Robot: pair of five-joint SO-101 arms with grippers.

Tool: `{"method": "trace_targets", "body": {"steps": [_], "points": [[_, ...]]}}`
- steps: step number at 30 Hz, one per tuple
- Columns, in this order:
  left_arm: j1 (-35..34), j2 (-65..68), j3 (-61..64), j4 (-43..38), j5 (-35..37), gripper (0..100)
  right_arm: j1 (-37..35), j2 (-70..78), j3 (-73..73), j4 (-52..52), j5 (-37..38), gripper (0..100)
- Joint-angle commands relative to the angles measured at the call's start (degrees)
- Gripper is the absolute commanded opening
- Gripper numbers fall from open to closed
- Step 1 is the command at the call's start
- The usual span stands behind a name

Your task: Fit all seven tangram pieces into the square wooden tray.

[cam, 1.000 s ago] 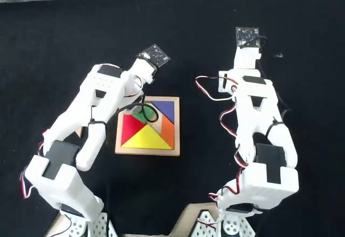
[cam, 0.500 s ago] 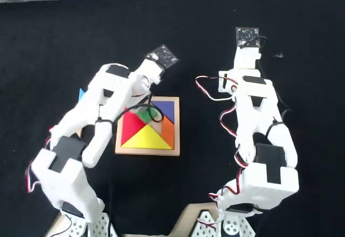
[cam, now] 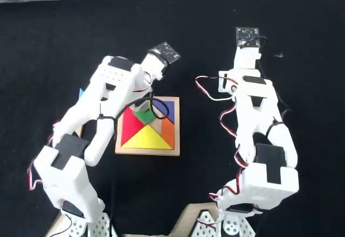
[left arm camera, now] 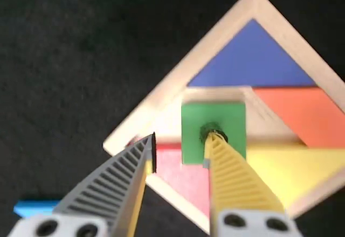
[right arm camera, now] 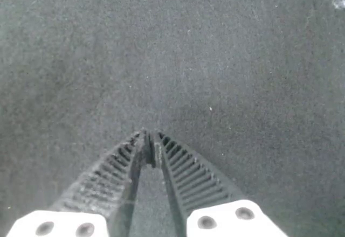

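We see the left gripper spread open over the square wooden tray, one fingertip on the green square lying inside beside the blue triangle and orange piece, the other at the rim; the right gripper, pressed together, hangs above black cloth.

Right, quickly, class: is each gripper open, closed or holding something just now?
Left gripper: open, holding nothing; one tip is at the green square.
Right gripper: shut, empty.
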Motion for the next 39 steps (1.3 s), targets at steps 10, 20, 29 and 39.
{"method": "trace_targets", "body": {"steps": [10, 20, 29, 39], "points": [[-4.18, -1.85, 4.79, -4.40, -1.41, 16, 0.44, -0.75, -3.38, -0.88, 0.35, 1.1], [-2.77, -2.46, 4.70, -5.71, -1.41, 16, 0.44, -0.75, -3.38, -0.97, 0.35, 1.1], [-14.11, -20.04, -1.89, 10.02, 1.76, 16, 0.44, -0.75, -3.38, -0.97, 0.35, 1.1], [-32.04, -23.82, 9.89, 7.30, 2.99, 16, -0.09, -0.40, -3.38, -1.05, 0.35, 1.1]]}}
